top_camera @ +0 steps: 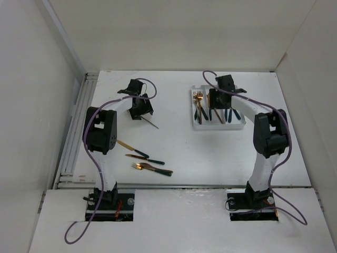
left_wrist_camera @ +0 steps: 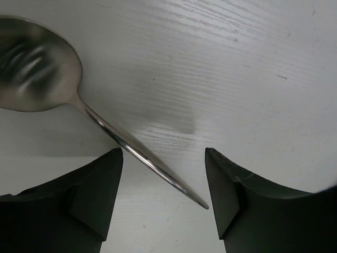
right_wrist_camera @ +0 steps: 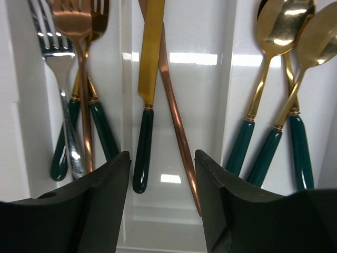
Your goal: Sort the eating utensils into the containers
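White counter boxed in by pale walls, both arms reaching out.
Left claw stands wide and empty, straddling the handle tip of a silver spoon lying flat. Right claw gapes, holding nothing, over the tray, above its middle compartment where two knives lie; forks left, spoons right. Four loose utensils, perhaps forks and knives, lie near the left arm.

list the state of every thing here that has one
left gripper: open, straddling the silver spoon handle
right gripper: open, empty, above the tray's middle compartment
silver spoon: flat on the table, ungripped
tray: holds forks, knives and spoons, one kind per compartment
loose utensils: lying on the table, unsorted
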`<action>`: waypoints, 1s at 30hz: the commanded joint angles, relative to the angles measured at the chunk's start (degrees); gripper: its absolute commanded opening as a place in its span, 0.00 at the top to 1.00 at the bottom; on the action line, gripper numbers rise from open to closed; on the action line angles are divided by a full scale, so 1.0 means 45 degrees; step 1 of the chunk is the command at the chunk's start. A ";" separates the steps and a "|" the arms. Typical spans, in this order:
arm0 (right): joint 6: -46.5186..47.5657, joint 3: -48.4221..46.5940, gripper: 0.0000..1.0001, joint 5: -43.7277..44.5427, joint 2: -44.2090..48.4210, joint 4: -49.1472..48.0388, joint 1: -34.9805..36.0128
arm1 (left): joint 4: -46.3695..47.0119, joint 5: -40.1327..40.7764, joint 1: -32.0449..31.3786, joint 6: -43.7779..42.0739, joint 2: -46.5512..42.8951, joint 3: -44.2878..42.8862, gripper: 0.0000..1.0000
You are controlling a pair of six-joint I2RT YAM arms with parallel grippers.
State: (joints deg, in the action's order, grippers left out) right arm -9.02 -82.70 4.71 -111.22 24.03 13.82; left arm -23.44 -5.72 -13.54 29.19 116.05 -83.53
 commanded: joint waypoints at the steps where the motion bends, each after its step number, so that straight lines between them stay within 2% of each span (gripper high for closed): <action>1: 0.0148 -0.0041 0.42 0.0184 0.1354 -0.0222 -0.0064 | -0.1098 0.1463 -0.0018 0.0271 0.0149 0.0065 0.38; 6: 0.0148 0.0252 0.42 -0.0049 0.2213 -0.0476 -0.0064 | -0.1879 0.3805 -0.0136 -0.0684 0.0870 -0.0482 0.43; 11: 0.0148 0.0369 0.42 0.0065 0.2605 -0.0477 -0.0064 | -0.2252 0.4102 -0.0272 -0.0998 0.1319 -0.0931 0.50; 13: 0.0148 0.0369 0.42 0.0067 0.2780 -0.0593 -0.0064 | -0.2136 0.3694 -0.0389 -0.0998 0.1321 -0.0931 0.54; 18: 0.0265 0.0369 0.42 0.0338 0.3132 -0.0594 -0.0064 | -0.1726 0.3283 -0.0975 -0.1116 0.1475 -0.0560 0.86; 22: 0.0382 0.0602 0.42 0.0456 0.3368 -0.0594 -0.0064 | -0.1608 0.3029 -0.0975 -0.1116 0.1477 -0.0560 0.99; 30: 0.0498 0.0721 0.42 0.0574 0.3836 -0.0594 -0.0064 | -0.1198 0.1585 -0.0975 -0.1369 0.1342 -0.0268 1.00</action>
State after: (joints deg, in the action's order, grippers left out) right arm -7.68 -79.66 6.24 -96.49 23.49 13.82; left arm -27.03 8.12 -17.47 23.57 119.59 -88.05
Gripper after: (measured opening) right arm 0.579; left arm 0.047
